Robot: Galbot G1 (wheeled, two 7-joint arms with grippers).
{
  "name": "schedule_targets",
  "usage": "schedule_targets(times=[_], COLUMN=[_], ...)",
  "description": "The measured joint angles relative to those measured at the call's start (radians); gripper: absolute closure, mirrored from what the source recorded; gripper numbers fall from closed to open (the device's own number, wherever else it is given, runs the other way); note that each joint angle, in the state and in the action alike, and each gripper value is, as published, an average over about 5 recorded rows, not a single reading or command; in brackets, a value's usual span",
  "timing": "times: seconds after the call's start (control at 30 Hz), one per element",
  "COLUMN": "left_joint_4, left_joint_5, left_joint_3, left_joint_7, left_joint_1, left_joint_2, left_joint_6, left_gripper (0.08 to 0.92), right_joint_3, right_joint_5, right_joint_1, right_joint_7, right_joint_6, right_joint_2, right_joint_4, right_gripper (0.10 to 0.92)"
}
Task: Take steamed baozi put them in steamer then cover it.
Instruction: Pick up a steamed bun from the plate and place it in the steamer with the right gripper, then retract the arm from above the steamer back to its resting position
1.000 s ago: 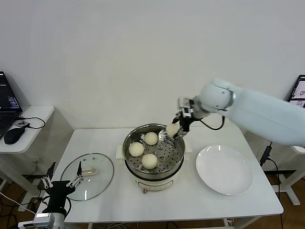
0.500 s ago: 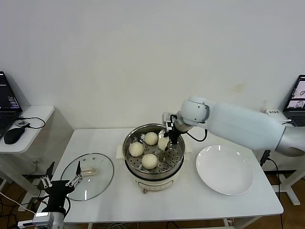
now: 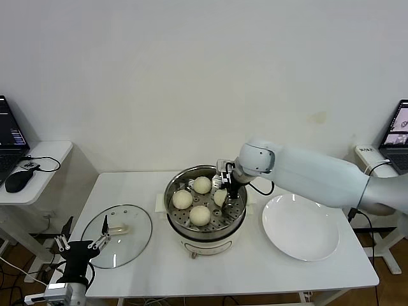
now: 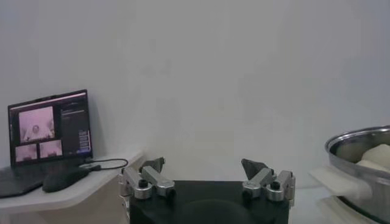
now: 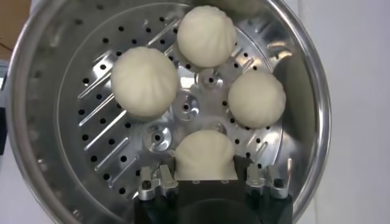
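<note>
The right claw (image 3: 224, 191) reached down inside the steamer (image 3: 175, 210), its fingers set close on either side of the fourth bun (image 5: 204, 155), which sat on the perforated tray (image 5: 103, 131) directly beneath it. The fingers looked fairly wide apart, and whether they gripped the bun or had just begun to let it go could not be told; the bun appeared to rest on the tray, which suggests a release rather than a lift. Ahead of the claw, three other steamed baozi (image 5: 145, 82) lay on the same tray, ringed around its centre and apart from one another, so the last bun was being placed in the one gap left on the claw's near side. All four were thus inside the steel pot, which stood on its white base on the surface (image 3: 210, 274).

Just beside the claw on its outer side, the white plate (image 3: 300, 227) lay bare, probably where the buns had been served from. Well away from the right claw, on the far side of the steamer, the glass lid (image 3: 121, 237) lay flat on the surface, not yet used. The left claw (image 3: 81, 243) was held well above the surface's edge next to that lid, fingers spread wide and holding nothing, seemingly placed there to take the lid once the right arm cleared the pot. Covering remained the step left.
</note>
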Motion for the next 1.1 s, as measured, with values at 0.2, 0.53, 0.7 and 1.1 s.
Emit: schedule_targets(times=[0.2, 0.53, 0.7, 1.1], left_joint_4=[-0.001, 0.004, 0.015, 0.050], left_joint_5=[-0.001, -0.001, 0.005, 0.075], left_joint_3=[-0.002, 0.005, 0.015, 0.052], left_joint_7=[-0.001, -0.001, 0.000, -0.013], left_joint_1=[0.001, -0.009, -0.016, -0.037], left_joint_2=[-0.002, 0.003, 0.011, 0.016], left_joint_6=[0.000, 0.002, 0.000, -0.011], left_gripper=[0.177, 0.177, 0.177, 0.177], right_joint_3=[0.031, 0.138, 0.258, 0.868], right_joint_5=[-0.002, 0.079, 0.146, 0.122], right_joint_1=[-0.003, -0.018, -0.121, -0.782], right_joint_7=[0.017, 0.111, 0.249, 0.588], right_joint_6=[0.000, 0.008, 0.037, 0.294], right_joint_2=[-0.021, -0.132, -0.227, -0.314], right_joint_4=[0.022, 0.168, 0.267, 0.467], right_gripper=[0.236, 0.203, 0.203, 0.203])
